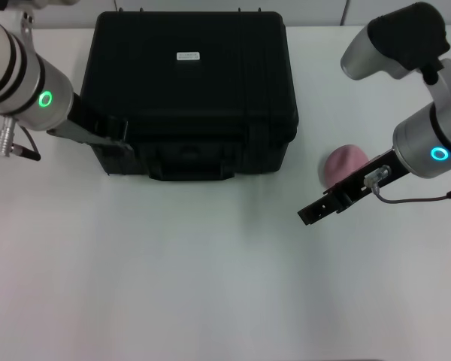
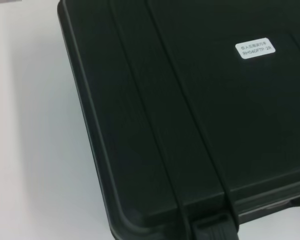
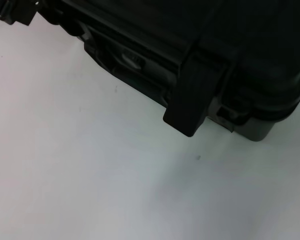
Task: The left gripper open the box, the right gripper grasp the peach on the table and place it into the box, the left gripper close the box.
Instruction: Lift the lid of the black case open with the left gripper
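- Table (image 1: 173,278): white top, carries everything; box sits toward the far side, peach off to the robot's right.
- Box (image 1: 189,90): big black case, lid down flat w/ white label (image 1: 188,56) on top. Front handle and latches face the robot. In the right wrist view one front latch (image 3: 192,97) sticks out from the box, so it looks undone.
- Left gripper (image 1: 109,134): at the box's front-left corner, touching or just beside the edge near the latch. Can't tell if fingers are apart or clenched, black on black.
- Right gripper (image 1: 319,208): just in front of the peach, pointing down at the table, nothing held. Finger gap not readable either.
- Peach (image 1: 344,165): pink, on the table right of the box, partly behind the right arm.
- Progress, my read: very early. Lid not yet opened, peach not yet picked. All 3 steps left: open, load peach, close.
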Motion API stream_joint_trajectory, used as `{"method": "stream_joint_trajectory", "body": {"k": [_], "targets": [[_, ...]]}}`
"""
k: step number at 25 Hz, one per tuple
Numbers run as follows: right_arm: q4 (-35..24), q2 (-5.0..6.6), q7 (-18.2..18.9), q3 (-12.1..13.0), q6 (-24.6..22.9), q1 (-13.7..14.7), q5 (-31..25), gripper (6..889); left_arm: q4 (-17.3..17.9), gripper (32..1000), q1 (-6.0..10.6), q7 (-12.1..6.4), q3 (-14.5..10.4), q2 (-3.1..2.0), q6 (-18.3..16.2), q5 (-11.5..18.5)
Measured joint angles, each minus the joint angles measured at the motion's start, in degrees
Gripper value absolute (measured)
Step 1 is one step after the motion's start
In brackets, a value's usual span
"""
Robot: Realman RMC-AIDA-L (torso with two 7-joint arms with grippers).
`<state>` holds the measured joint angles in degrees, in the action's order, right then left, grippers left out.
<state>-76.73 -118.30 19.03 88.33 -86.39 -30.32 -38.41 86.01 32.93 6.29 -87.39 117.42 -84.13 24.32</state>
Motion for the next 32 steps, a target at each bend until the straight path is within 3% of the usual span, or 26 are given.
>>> {"method": "stream_joint_trajectory", "body": {"k": [11, 16, 24, 32], "targets": [[0.00, 0.00, 0.04, 0.00, 0.00, 0.00, 0.05, 828, 4.14, 375, -0.23, 0.21, 0.07, 0.00, -1.76, -0.14], [0.00, 0.00, 0.04, -0.01, 0.00, 0.00, 0.09, 828, 5.53, 375, -0.21, 0.10, 1.38, 0.00, -3.17, -0.41], [0.00, 0.00, 0.04, -0.13, 0.00, -0.06, 0.19, 827, 8.27, 376, 0.41, -0.20, 2.59, 0.00, -5.01, -1.57], [0.00, 0.00, 0.04, -0.17, 0.00, -0.09, 0.24, 827, 8.48, 376, 1.74, -0.32, 2.94, -0.11, -5.38, -1.68]]}}
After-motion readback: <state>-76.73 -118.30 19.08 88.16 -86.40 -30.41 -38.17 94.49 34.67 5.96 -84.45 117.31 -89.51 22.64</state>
